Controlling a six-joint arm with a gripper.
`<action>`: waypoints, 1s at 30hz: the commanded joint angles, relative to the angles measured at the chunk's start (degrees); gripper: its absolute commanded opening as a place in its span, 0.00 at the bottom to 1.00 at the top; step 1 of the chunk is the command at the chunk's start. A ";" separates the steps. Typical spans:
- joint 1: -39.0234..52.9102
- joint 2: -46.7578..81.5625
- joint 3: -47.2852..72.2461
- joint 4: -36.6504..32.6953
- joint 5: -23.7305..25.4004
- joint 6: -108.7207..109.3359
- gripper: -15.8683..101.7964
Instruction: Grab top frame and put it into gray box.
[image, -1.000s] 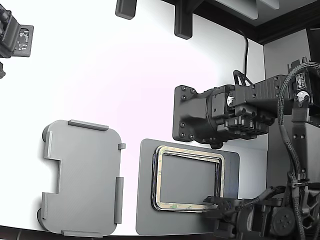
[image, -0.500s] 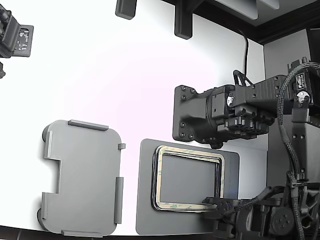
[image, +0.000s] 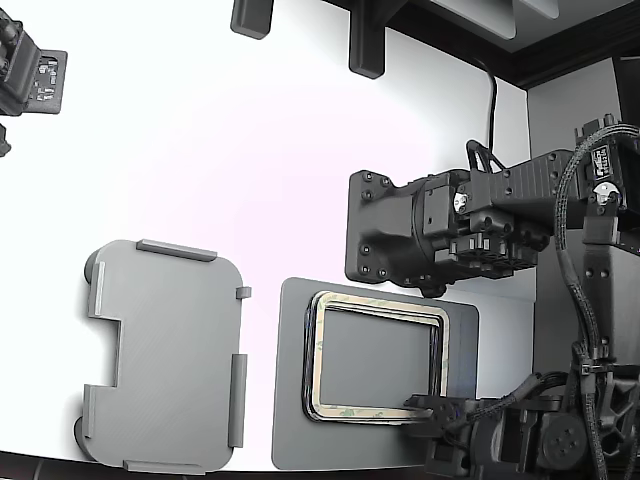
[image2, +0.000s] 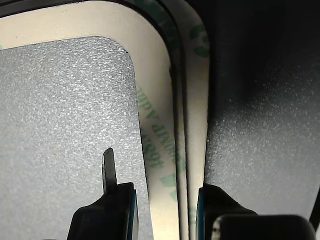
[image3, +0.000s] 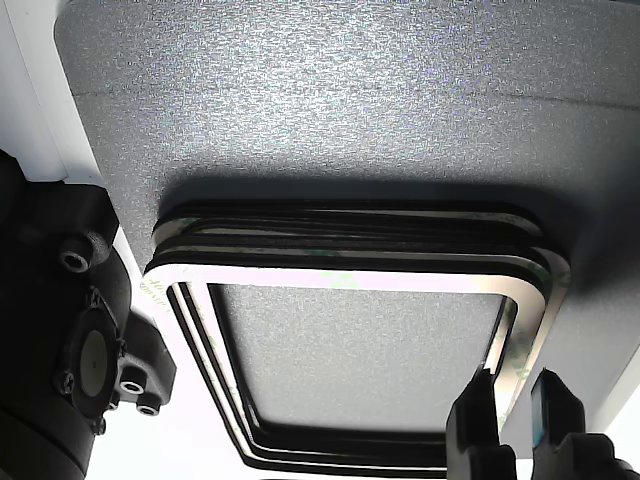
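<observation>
Nothing has shifted over the last second. The gray box (image: 165, 355) sits empty at the exterior view's left. The dark mat (image: 290, 400) to its right carries the frame stack. My gripper (image2: 165, 212) is open, jaws astride the top frame (image2: 157, 150) rim, not yet pinched, so the grab comes next.

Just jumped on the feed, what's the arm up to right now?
The pincer is down at the stack of frames on the dark grey mat, with one finger inside the opening and the other outside, straddling the rim of the top frame. The jaws look open around the rim, with gaps showing on both sides. The frame has not been lifted. The gray box sits empty to the exterior view's left.
</observation>
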 joint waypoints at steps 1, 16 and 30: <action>-0.53 1.58 -0.70 -0.44 0.09 -0.09 0.52; -0.44 1.58 -0.18 -1.05 0.00 0.97 0.43; -0.35 2.55 0.00 -2.11 0.09 0.53 0.05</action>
